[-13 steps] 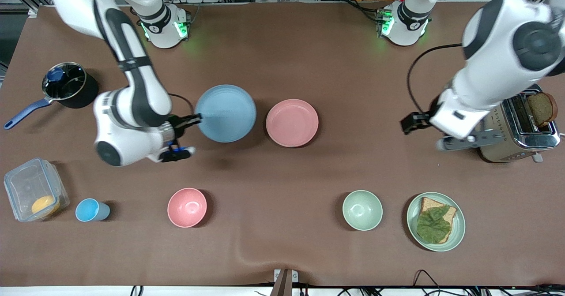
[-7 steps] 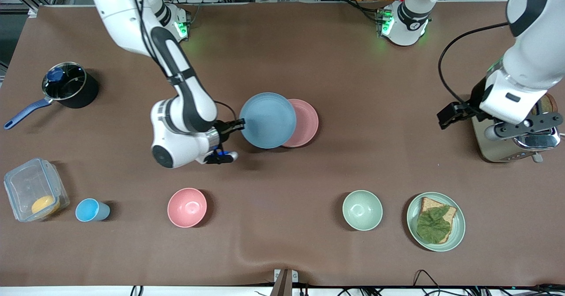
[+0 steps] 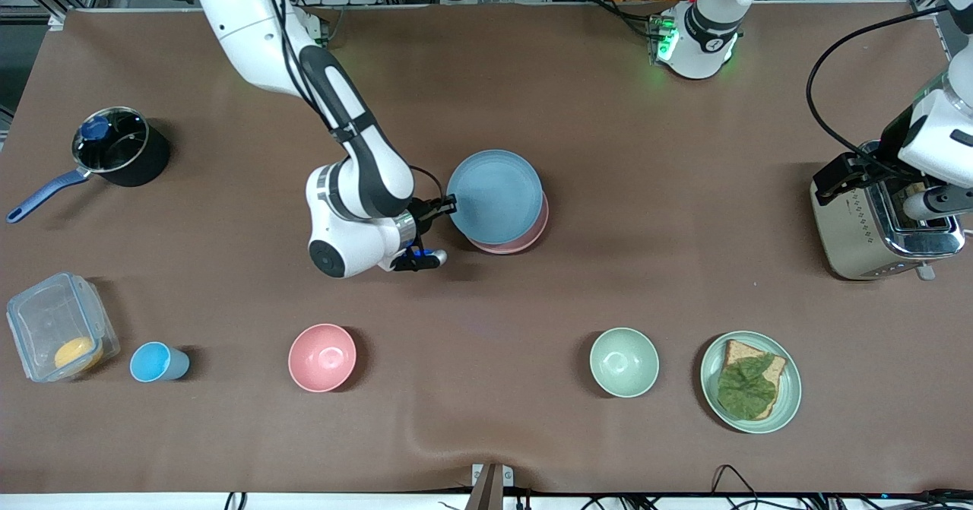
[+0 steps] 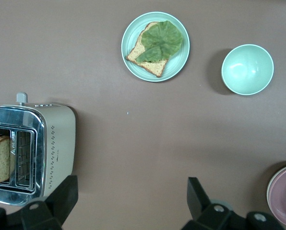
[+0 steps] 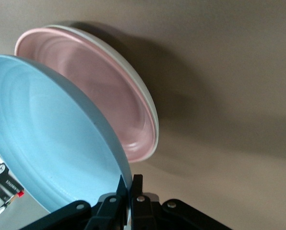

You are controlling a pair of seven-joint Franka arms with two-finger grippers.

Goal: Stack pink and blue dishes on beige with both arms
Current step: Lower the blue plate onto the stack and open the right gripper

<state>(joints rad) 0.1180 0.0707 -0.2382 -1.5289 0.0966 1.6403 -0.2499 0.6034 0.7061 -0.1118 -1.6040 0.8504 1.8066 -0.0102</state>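
My right gripper (image 3: 450,207) is shut on the rim of the light blue plate (image 3: 494,197), which it holds over the pink plate (image 3: 527,239), covering most of it. In the right wrist view the fingertips (image 5: 138,181) pinch the blue plate (image 5: 52,139) at its edge, and it hangs tilted above the pink plate (image 5: 100,91). The pink plate rests on the cream-beige plate, of which only a thin rim (image 5: 150,115) shows. My left gripper (image 4: 132,203) is open and holds nothing, up over the table by the toaster (image 3: 874,229).
Nearer the front camera stand a pink bowl (image 3: 322,357), a blue cup (image 3: 156,362), a green bowl (image 3: 624,362) and a green plate with toast and lettuce (image 3: 750,381). A pot (image 3: 118,149) and a plastic box (image 3: 57,335) sit at the right arm's end.
My right gripper has carried the blue plate from beside the pink plate to over it. My left arm has drawn back toward the toaster.
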